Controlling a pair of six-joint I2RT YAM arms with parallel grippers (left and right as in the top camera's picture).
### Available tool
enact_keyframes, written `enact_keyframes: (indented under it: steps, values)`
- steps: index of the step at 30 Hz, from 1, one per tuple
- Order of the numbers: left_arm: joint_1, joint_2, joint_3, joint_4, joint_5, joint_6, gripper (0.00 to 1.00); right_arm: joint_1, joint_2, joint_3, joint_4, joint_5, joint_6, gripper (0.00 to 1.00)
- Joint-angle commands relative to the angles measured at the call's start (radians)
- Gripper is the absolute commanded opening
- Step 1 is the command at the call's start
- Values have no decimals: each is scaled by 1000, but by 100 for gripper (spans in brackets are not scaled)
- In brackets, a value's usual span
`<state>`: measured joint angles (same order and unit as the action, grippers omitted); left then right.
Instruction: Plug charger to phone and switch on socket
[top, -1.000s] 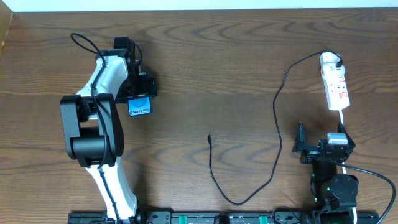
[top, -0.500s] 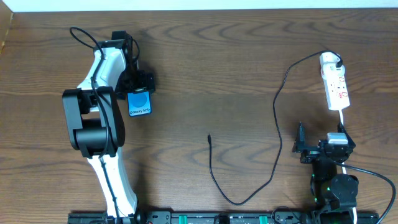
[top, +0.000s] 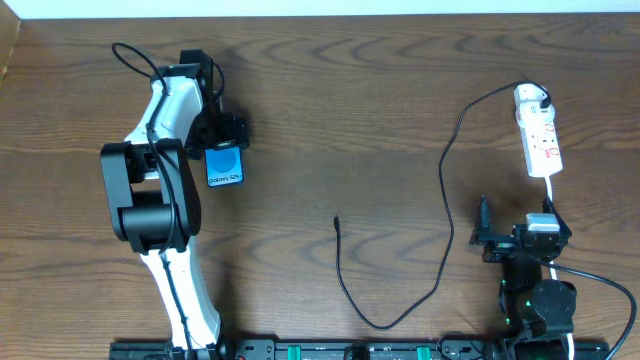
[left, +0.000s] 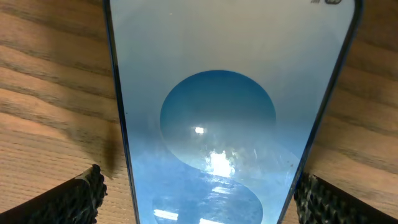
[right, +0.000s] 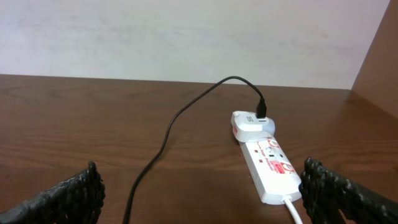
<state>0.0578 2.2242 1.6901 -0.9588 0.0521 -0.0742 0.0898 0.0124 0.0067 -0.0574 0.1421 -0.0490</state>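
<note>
Spanning view: dark wood-grain table (top: 330, 120), pale wall (right: 186, 37) behind; left claw (left: 202, 190) wide astride phone (left: 217, 93); right claw (right: 200, 186) wide.

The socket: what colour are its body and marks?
White with red marks; the socket shows best in the right wrist view.

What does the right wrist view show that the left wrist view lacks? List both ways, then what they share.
Only right wrist: the socket, the charger running to a white adapter on it, and a pale wall. Only left wrist: the phone, close up. Both: the wooden table, with the left fingers and right fingers spread at the bottom corners.
</note>
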Motion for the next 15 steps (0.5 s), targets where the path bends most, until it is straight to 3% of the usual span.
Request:
enact_keyframes:
  steps: [1, 15]
  values:
    - [-3, 19, 16, 4, -15, 21, 98, -6, -7, -1, -5, -2, -12, 99]
    - [-4, 19, 9, 34, 12, 20, 98, -6, -7, -1, -5, -2, -12, 99]
